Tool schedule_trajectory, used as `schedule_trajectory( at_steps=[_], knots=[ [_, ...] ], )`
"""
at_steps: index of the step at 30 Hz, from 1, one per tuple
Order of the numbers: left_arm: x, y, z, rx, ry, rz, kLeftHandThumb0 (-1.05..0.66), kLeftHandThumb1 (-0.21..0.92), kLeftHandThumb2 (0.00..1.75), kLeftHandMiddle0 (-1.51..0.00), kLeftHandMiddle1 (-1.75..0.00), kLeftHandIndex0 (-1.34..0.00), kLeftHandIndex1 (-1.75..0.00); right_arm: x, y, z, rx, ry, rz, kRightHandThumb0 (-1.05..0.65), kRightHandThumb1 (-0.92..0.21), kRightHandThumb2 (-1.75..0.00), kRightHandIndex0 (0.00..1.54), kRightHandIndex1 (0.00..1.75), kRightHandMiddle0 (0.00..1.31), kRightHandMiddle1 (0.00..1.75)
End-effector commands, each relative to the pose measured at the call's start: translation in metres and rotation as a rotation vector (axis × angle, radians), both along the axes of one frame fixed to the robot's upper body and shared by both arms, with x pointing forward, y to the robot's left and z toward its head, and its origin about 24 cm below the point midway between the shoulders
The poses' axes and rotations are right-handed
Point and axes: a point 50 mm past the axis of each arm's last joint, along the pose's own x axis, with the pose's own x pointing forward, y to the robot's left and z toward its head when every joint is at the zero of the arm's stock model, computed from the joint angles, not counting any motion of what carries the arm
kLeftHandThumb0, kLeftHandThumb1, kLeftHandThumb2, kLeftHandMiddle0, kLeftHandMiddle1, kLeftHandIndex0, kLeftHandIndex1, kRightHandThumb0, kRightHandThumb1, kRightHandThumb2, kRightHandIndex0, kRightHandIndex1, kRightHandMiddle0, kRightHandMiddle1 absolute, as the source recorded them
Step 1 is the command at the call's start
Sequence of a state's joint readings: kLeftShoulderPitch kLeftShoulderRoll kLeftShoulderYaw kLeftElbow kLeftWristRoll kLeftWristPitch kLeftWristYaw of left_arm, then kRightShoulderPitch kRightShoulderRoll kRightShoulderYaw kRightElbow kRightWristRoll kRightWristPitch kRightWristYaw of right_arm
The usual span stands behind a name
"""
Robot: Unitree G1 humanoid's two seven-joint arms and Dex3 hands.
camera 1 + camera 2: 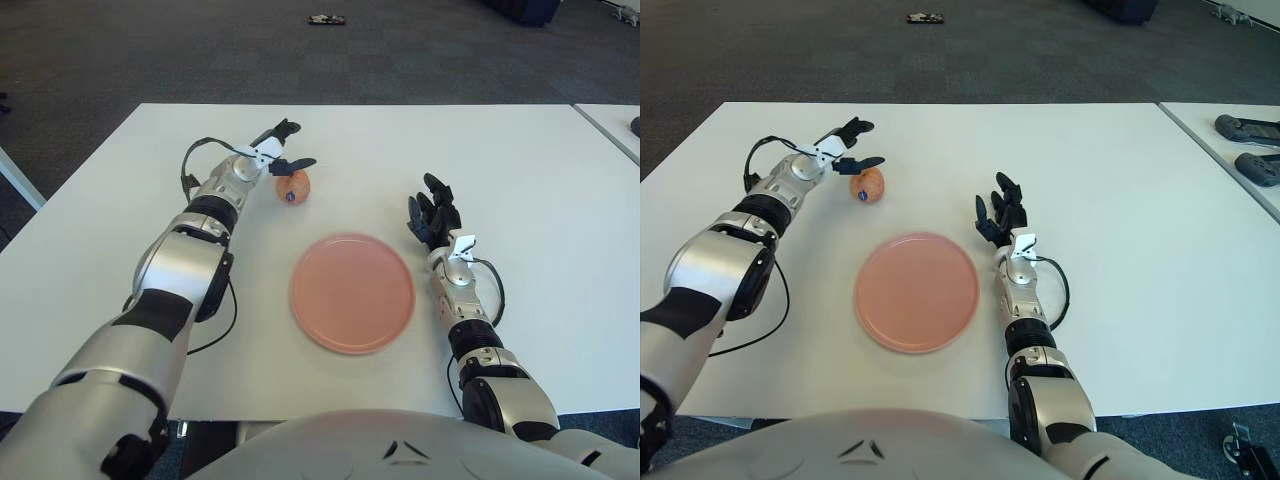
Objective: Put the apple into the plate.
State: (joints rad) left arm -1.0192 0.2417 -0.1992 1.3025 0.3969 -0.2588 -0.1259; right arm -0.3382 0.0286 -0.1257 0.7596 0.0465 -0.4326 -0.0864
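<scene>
One small round apple on the smooth white worktop just past the flat pink round plate, left hand spread open right at it, gripping nothing, right hand loose beside the plate.

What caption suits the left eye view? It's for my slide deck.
Left hand reaching with open fingers over the apple, pink plate nearby, right hand idle right of it.
</scene>
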Motion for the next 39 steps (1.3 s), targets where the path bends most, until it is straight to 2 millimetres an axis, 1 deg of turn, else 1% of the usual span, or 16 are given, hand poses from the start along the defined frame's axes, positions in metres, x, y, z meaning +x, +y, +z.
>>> schedule_trajectory(
  at_steps=[1,11,13,17,27,30,35,39],
  knots=[
    [0.001,-0.001,0.002,0.009,-0.013,0.005,-0.95,0.92,0.29,-0.29,-0.07,0.0,-0.67,-0.014,-0.006,-0.022,-0.002,0.108,-0.028,-0.53,-0.76,-0.66,0.19,0.3,0.0,0.47],
    [-0.003,-0.006,-0.011,0.105,-0.004,0.004,-0.95,0.92,0.27,-0.27,-0.06,0.0,-0.71,-0.015,-0.007,-0.022,0.017,0.11,-0.019,-0.52,-0.78,-0.66,0.18,0.3,0.0,0.42],
    [-0.005,-0.006,-0.016,0.158,-0.016,0.007,-0.95,0.92,0.28,-0.26,-0.05,0.0,-0.71,-0.016,-0.008,-0.022,0.023,0.108,-0.023,-0.52,-0.78,-0.66,0.18,0.3,0.0,0.43],
    [-0.007,-0.006,-0.02,0.241,-0.048,0.003,-0.95,0.92,0.29,-0.23,-0.04,0.0,-0.71,-0.017,-0.01,-0.023,0.026,0.107,-0.027,-0.51,-0.77,-0.67,0.19,0.31,0.0,0.44],
    [-0.014,0.003,-0.041,0.667,-0.097,-0.042,-0.93,0.92,0.34,-0.25,-0.04,0.0,-0.65,-0.019,-0.012,-0.023,0.01,0.097,-0.038,-0.52,-0.76,-0.68,0.19,0.31,0.0,0.51],
    [-0.015,0.003,-0.042,0.751,-0.103,-0.061,-0.93,0.92,0.35,-0.27,-0.05,0.0,-0.64,-0.02,-0.013,-0.024,0.011,0.094,-0.037,-0.52,-0.76,-0.68,0.19,0.31,0.0,0.52],
    [-0.016,0.001,-0.047,0.891,-0.108,-0.101,-0.93,0.92,0.37,-0.3,-0.07,0.0,-0.68,-0.02,-0.013,-0.024,0.022,0.091,-0.031,-0.52,-0.76,-0.68,0.2,0.32,0.0,0.53],
    [-0.018,0.0,-0.051,0.961,-0.105,-0.127,-0.92,0.92,0.4,-0.29,-0.06,0.0,-0.69,-0.021,-0.013,-0.024,0.027,0.09,-0.031,-0.52,-0.76,-0.69,0.21,0.32,0.0,0.54]
  ],
)
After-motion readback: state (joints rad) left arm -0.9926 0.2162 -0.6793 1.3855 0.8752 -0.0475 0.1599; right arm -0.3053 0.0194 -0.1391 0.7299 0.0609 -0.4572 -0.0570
